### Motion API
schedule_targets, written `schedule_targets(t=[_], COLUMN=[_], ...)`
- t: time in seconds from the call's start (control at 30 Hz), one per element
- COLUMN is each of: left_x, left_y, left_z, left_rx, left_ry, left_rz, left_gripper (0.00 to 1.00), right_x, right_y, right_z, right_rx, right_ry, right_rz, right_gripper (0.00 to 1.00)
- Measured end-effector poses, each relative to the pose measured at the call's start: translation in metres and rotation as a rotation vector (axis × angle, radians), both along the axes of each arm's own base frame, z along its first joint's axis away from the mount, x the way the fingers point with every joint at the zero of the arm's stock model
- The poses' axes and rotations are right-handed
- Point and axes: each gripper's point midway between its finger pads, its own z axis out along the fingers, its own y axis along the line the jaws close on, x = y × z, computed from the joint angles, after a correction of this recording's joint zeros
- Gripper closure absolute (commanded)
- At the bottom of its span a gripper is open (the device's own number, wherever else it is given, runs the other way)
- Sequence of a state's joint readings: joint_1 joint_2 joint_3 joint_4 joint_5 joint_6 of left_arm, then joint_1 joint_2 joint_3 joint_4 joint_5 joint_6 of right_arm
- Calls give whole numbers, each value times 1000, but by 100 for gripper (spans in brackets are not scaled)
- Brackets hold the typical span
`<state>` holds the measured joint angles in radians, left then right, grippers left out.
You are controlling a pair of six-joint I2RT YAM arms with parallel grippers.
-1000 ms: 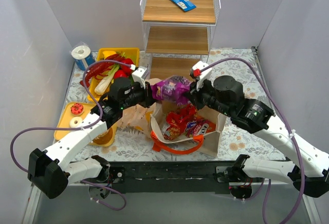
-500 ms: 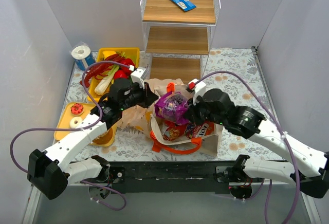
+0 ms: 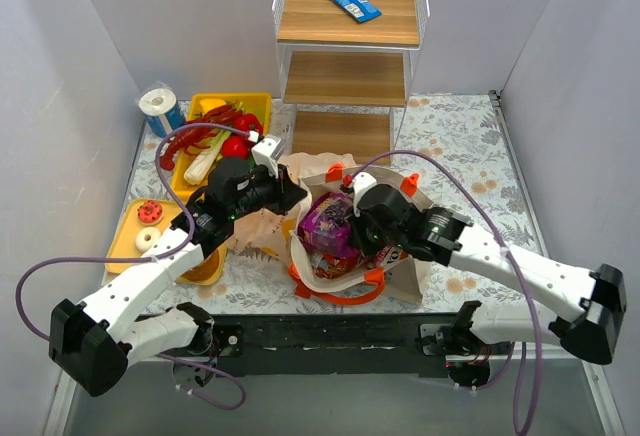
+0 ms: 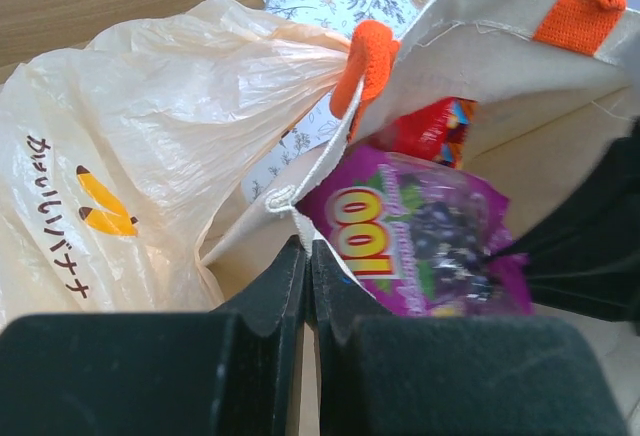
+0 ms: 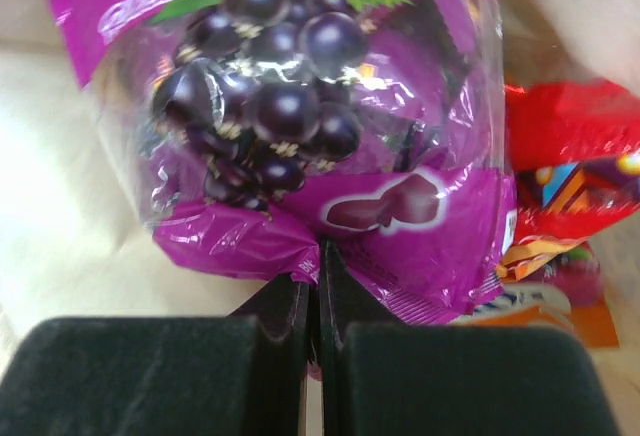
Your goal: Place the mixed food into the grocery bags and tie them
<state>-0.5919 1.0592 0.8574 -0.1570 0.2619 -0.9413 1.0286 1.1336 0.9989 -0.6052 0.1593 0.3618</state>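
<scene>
The beige tote (image 3: pixel 408 274) with orange handles (image 4: pixel 365 61) stands open at the table's front middle. My left gripper (image 3: pixel 296 195) is shut on its left rim (image 4: pixel 308 246) and holds the mouth apart. My right gripper (image 3: pixel 350 223) is shut on the lower edge of the crinkly purple snack packet (image 5: pixel 300 106), which hangs inside the tote's mouth (image 4: pixel 420 246) (image 3: pixel 328 222). Under it lie shiny red-and-orange crisp packets (image 5: pixel 570 156) (image 4: pixel 435 126). The thin peach plastic carrier (image 4: pixel 150 156) (image 3: pixel 258 224) lies crumpled against the tote's left side.
A yellow bin of toy vegetables (image 3: pixel 225 126) sits at the back left, with a white paper roll (image 3: pixel 158 106) beside it. A yellow plate with small rings (image 3: pixel 148 226) lies at the left edge. A wire shelf (image 3: pixel 350 46) at the back carries a blue packet (image 3: pixel 351 0).
My right gripper has carried the purple packet from above the tote's far rim forward and down into the tote's mouth. The left gripper has kept its hold on the rim.
</scene>
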Motion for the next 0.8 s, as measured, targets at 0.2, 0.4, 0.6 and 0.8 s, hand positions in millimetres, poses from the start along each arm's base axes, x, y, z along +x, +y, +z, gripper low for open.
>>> schedule_targets(t=[0.2,0.4,0.6,0.8], left_x=[-2,-1,0,5], left_y=[3,3,-3,-35], left_z=[-3,-3,-2,4], left_rx=[9,9,-2,-9], left_ry=[-6,-12,-17,2], left_rz=[-1,-2,-29,-81], left_gripper=[100,100,100,100], right_x=[21,17,3,38], right_y=[26,25,18,-12], right_z=[-32,-17,4,4], right_rx=[-81,-88,-94,-26], right_ry=[3,5,39,62], right_rz=[-25,-12,59,-70], right_gripper=[99,32,10,9])
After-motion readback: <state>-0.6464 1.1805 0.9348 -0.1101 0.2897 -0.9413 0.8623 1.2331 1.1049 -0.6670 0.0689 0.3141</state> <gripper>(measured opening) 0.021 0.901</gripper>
